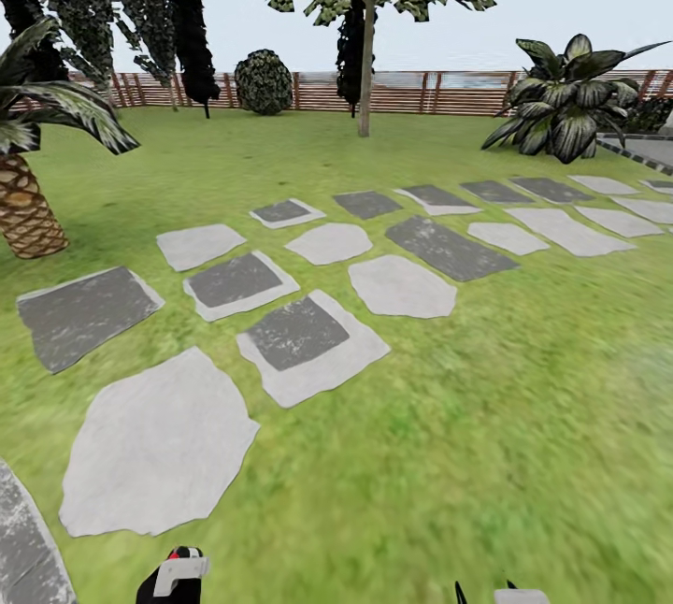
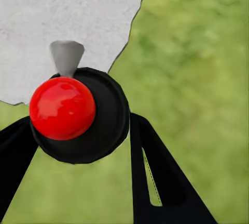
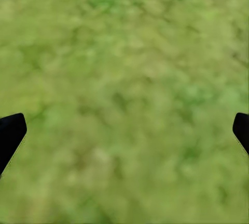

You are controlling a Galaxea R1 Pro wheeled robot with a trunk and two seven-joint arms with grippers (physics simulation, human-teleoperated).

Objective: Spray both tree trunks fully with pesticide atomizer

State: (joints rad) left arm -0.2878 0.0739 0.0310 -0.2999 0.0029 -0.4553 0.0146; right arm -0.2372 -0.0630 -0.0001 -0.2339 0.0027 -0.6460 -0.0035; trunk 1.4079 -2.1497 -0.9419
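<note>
Your left gripper (image 2: 78, 141) is clamped on the atomizer (image 2: 78, 115), standing upright, trigger aimed at the pale slab (image 1: 154, 445) just ahead. Right gripper (image 3: 124, 130) has fingers wide apart over the lawn (image 3: 124, 52).

Pesticide atomizer (image 2: 78, 117): glossy red top, near-black body, pale grey trigger. Fingers (image 2: 155, 177) of both grippers: black. Lawn (image 1: 486, 417): mottled green and yellow-green. Stepping stones (image 1: 154, 445): pale grey, alternating with speckled charcoal slabs (image 1: 297, 333) edged in light grey. Fence (image 1: 402, 92): reddish-brown horizontal slats. Palm trunk (image 1: 28, 211): tan, scaled pattern.
</note>
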